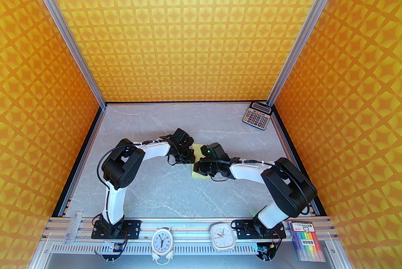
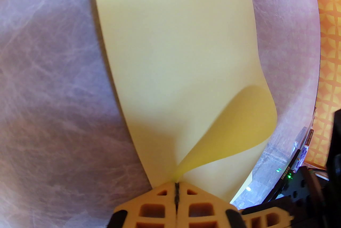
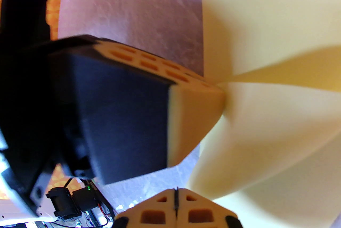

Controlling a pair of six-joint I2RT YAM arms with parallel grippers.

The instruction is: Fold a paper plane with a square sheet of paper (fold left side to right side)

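Two hands: left hand (image 2: 176, 183) pinches thin curled paper (image 2: 173, 62) (pale yellow), right hand (image 3: 175, 189) closed

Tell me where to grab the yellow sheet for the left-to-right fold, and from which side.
Take the square sheet of paper at its raised edge, right beside the left gripper pinch, coming in from outside that edge. There the paper curls up off the table, probably leaving room for a finger beneath; the rest lies flat.
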